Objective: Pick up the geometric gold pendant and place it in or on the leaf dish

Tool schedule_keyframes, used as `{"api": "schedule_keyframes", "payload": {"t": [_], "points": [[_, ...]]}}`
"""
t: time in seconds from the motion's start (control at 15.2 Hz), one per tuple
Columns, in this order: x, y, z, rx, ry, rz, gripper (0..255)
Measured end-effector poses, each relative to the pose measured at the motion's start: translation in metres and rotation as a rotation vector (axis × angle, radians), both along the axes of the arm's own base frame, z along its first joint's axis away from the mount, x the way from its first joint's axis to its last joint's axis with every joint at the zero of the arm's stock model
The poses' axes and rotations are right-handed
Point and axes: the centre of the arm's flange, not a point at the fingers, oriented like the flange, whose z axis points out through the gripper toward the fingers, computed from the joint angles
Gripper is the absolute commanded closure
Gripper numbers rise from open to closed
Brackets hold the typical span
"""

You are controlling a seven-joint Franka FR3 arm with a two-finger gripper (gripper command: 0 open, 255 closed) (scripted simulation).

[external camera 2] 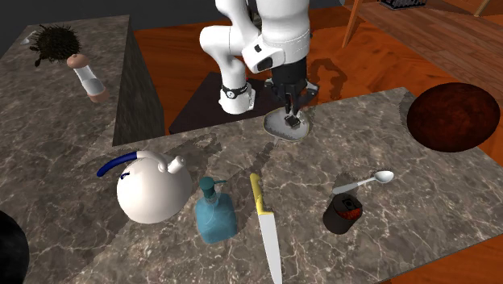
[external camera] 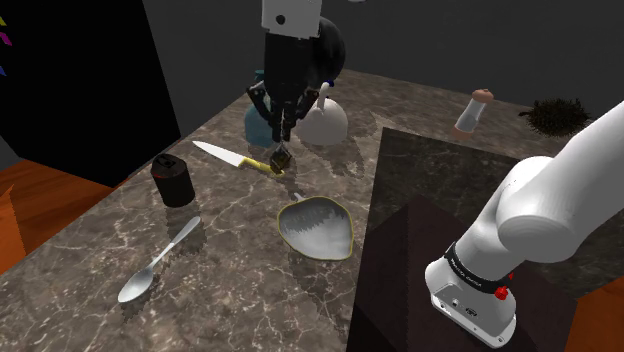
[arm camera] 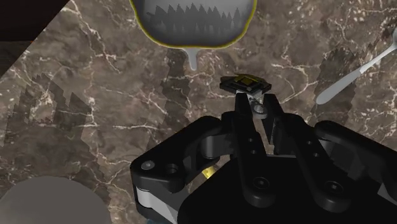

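Gripping the gold pendant (arm camera: pixel 245 83) by one end, the tool (arm camera: pixel 257 104) holds it pointing downward — near the leaf dish (external camera: pixel 316 226).

Shoulder view: marble bench (external camera: pixel 250 300). Spoon (external camera: pixel 158 262) lower left, black jar (external camera: pixel 172 181) left of centre, yellow-handled knife (external camera: pixel 225 156) just right of the jar. White teapot (external camera: pixel 330 125) and blue bottle (external camera: pixel 252 125) top centre. Shaker (external camera: pixel 473 113) and dark spiky ball (external camera: pixel 560 116) upper right.

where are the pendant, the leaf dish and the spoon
pendant (arm camera: pixel 244 82), wrist view, on its gold middle
leaf dish (external camera: pixel 316 228), shoulder view, on its bare grey inside
spoon (external camera: pixel 136 288), shoulder view, on its bowl
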Motion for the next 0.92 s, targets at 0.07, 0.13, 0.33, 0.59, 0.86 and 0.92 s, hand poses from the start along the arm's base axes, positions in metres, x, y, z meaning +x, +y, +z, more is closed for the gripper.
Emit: {"api": "schedule_keyframes", "payload": {"t": [0.07,0.13,0.33,0.59,0.86,0.92], "points": [[-0.011,-0.002,0.006,0.0,0.0,0.0,255],[-0.022,-0.004,0.009,0.0,0.0,0.0,255],[-0.06,-0.011,0.021,0.0,0.0,0.0,255],[-0.104,-0.019,0.028,0.0,-0.001,0.0,255],[-0.108,-0.019,0.01,0.0,0.0,0.0,255],[-0.109,-0.02,0.005,0.0,0.001,0.0,255]]}}
